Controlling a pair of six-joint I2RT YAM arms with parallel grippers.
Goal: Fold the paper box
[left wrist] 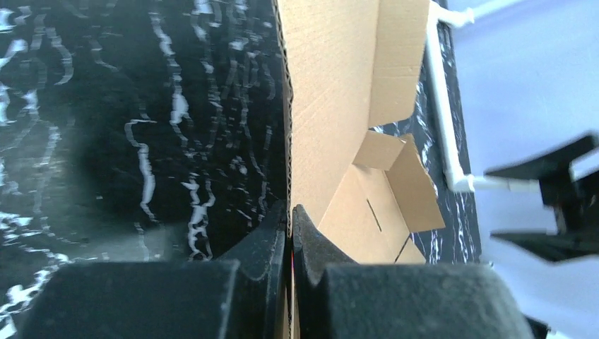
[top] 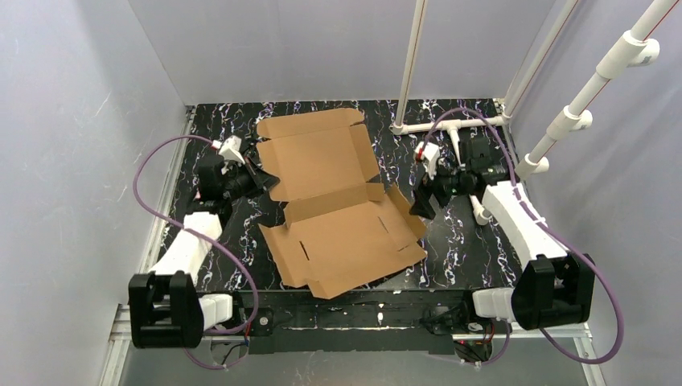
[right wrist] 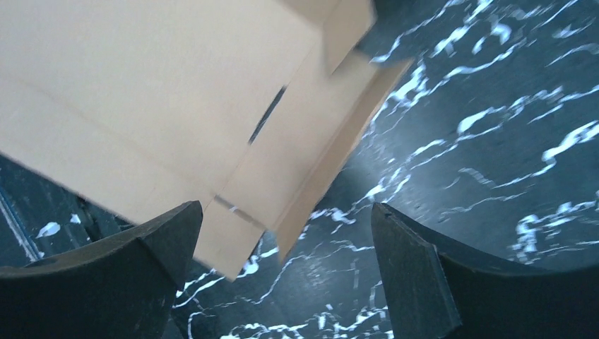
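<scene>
The paper box point(top: 338, 201) is a brown die-cut cardboard sheet lying mostly unfolded on the black marbled table, with flaps, tabs and slots showing. My left gripper point(top: 261, 178) is at the sheet's left edge, shut on a raised side flap; the left wrist view shows its jaws point(left wrist: 290, 215) pinching the cardboard edge point(left wrist: 332, 106). My right gripper point(top: 422, 205) hovers at the sheet's right edge, open and empty. In the right wrist view the box's corner flaps point(right wrist: 212, 127) lie between and beyond the spread fingers point(right wrist: 286, 215).
A white pipe frame point(top: 450, 125) stands at the table's back right, with diagonal white poles point(top: 595, 88) to the right. Grey walls enclose the table on three sides. Purple cables loop off both arms.
</scene>
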